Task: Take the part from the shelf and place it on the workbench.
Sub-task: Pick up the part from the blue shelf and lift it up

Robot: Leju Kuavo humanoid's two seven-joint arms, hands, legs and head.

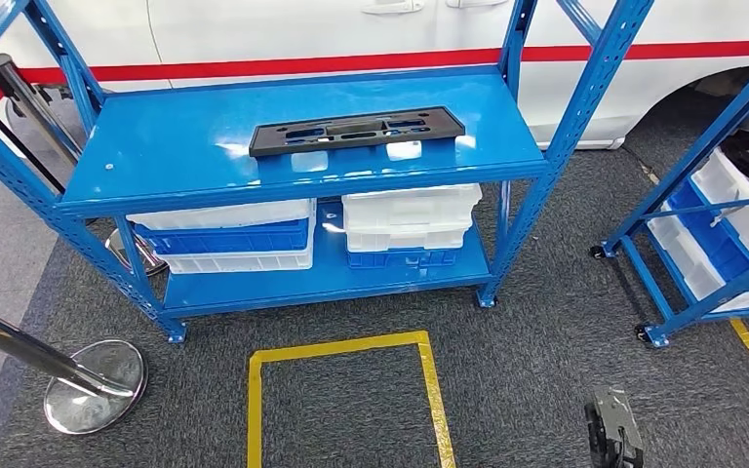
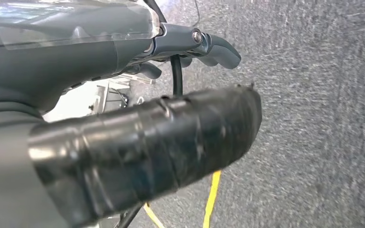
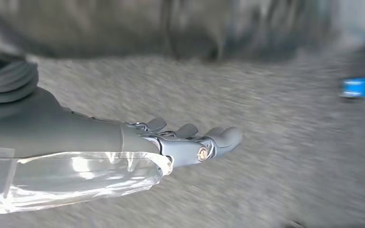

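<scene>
A flat black part (image 1: 356, 130) with several cut-outs lies across the top level of the blue shelf (image 1: 176, 146), straight ahead. My right hand (image 1: 612, 431) hangs low at the bottom right, far from the shelf; in the right wrist view this hand (image 3: 171, 142) is stretched out over grey carpet and holds nothing. In the left wrist view my left hand (image 2: 123, 95) also hangs over the carpet, its fingers (image 2: 218, 50) extended, its thumb wrapped in black tape, nothing in it.
White and blue bins (image 1: 234, 234) fill the shelf's lower level. A yellow tape rectangle (image 1: 341, 346) marks the carpet before the shelf. A chrome stanchion base (image 1: 96, 385) stands at the left. A second blue rack (image 1: 712, 224) stands at the right, a white car (image 1: 302, 39) behind.
</scene>
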